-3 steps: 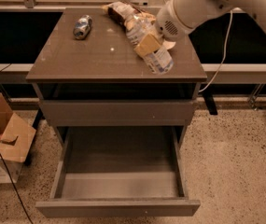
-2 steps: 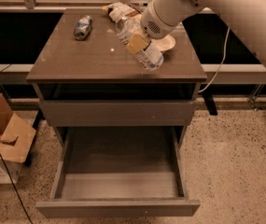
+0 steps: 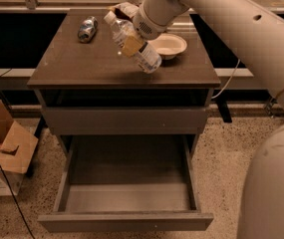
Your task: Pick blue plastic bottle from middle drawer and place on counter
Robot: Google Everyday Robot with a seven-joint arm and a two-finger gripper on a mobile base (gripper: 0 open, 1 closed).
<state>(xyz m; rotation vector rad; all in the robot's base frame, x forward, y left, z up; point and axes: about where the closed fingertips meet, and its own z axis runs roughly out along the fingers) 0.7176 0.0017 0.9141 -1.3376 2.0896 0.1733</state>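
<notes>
My gripper (image 3: pixel 131 46) hangs over the middle of the counter (image 3: pixel 81 63) and is opening around the blue plastic bottle (image 3: pixel 148 60). The bottle is clear with a pale label. It is tilted, with its white cap up to the left and its base low to the right, just above the countertop; I cannot tell whether it touches. A tan finger pad (image 3: pixel 130 44) lies across its middle. Below, the middle drawer (image 3: pixel 126 198) is pulled open, and its grey floor is bare.
A silver and blue can (image 3: pixel 86 29) lies at the counter's back left. A white bowl (image 3: pixel 168 46) sits back right, and a snack bag (image 3: pixel 127 8) lies behind the gripper. A cardboard box (image 3: pixel 6 153) and a cable are on the floor at left.
The arm has swung left with the bottle, from the counter's right side toward its middle. The white bowl now shows behind it.
</notes>
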